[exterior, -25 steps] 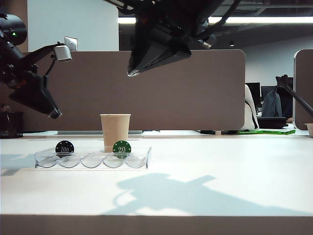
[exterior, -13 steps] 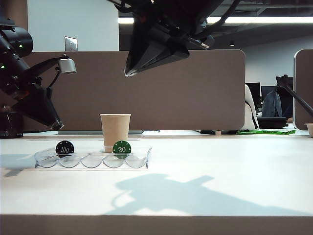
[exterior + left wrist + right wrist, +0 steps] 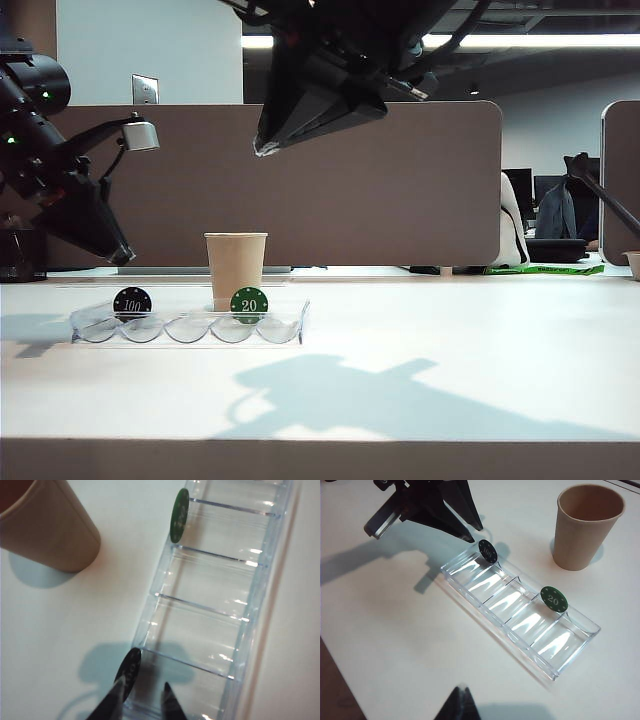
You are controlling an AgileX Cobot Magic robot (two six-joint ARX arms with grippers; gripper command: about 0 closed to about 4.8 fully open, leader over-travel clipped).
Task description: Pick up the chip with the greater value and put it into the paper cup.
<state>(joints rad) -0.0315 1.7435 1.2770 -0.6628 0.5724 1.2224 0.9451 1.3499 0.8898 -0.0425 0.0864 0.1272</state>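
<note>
Vs a sec ago the left claw (image 3: 118, 257) sits lower and a bit further in toward the clear tray (image 3: 290, 322); chips, cup and the right arm look unchanged.

Left arm comes in from the far left edge of the exterior view, forearm slanting down toward 5 o'clock, tip just above and at 11 o'clock of the black 100 chip (image 3: 132, 302). In its wrist view the claw (image 3: 142, 697) is parted, nothing gripped, with the black chip (image 3: 128, 670) just off one fingertip (image 3: 116, 695), not between the two.

Black chip stands on edge in the tray's end slot. Green 20 chip (image 3: 249, 303) stands on edge a few slots along. Paper cup (image 3: 236, 268) is upright on the desk (image 3: 450, 340), just behind the tray, at 12 o'clock of the green chip, empty as far as the right wrist view shows (image 3: 589, 526).

Right claw (image 3: 262, 148) hangs high over the cup, angled down-left; its tips (image 3: 460, 705) look pressed together, holding nothing.
</note>
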